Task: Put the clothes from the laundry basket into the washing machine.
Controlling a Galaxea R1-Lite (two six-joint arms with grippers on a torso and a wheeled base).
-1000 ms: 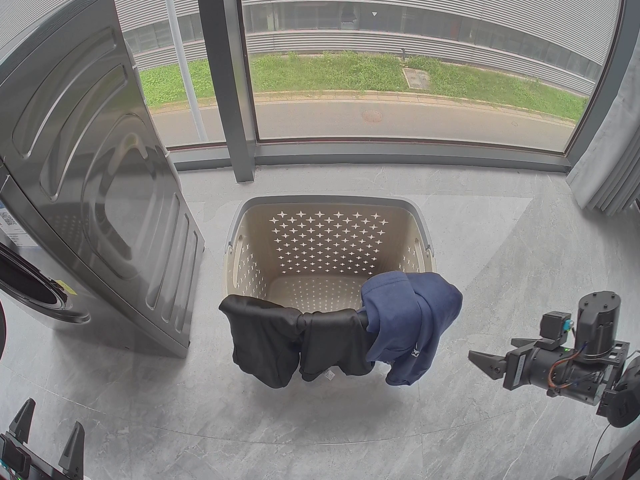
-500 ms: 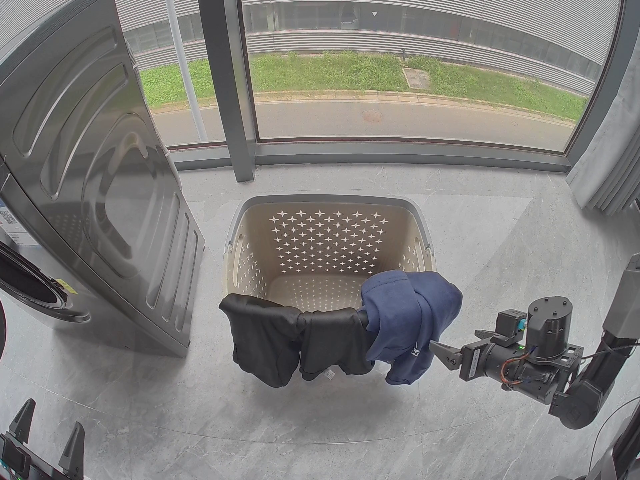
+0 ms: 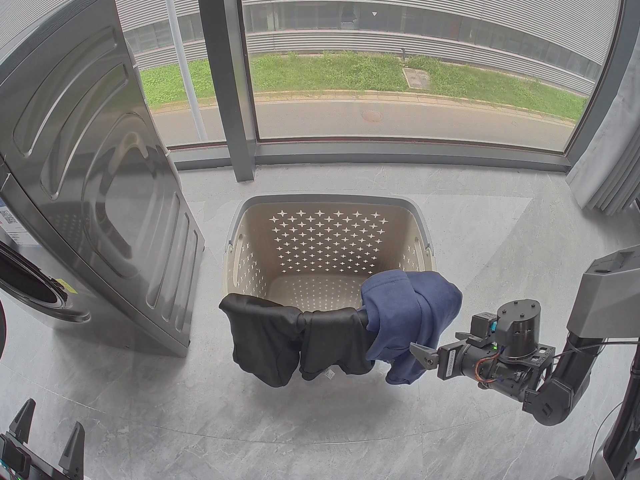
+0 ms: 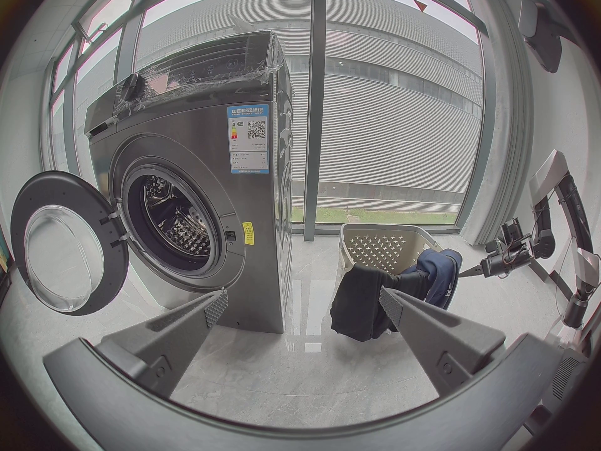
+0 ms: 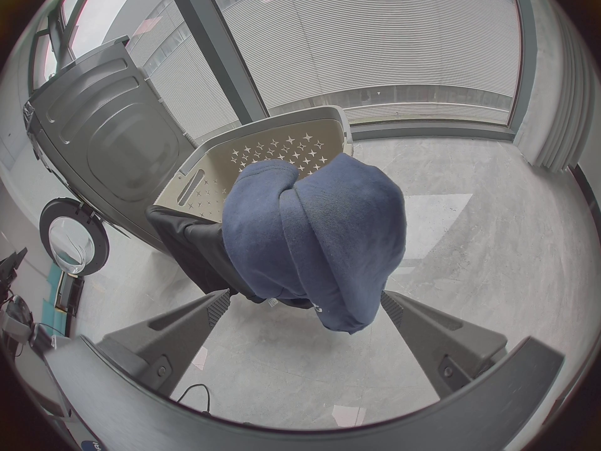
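**As the right gripper [image 5: 303, 300] meets the navy hoodie [image 3: 407, 315], its jaws stand apart**

Because both garments hang over the near rim of the beige laundry basket [image 3: 320, 199], they offer loose folds to pinch. The hoodie drapes at the rim's right end, touching a black garment [image 3: 287, 341]. The right gripper points sideways, just beside the hoodie's hanging edge, gripping nothing. The left gripper [image 4: 300, 299] sits low, spread and empty, facing the washing machine [image 4: 206, 176], whose round door [image 4: 62, 245] stands open for loading.

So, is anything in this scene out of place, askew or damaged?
Yes. The black garment and the blue garment hang over the near rim of the laundry basket, mostly outside it instead of lying inside. Nothing looks spilled or damaged.
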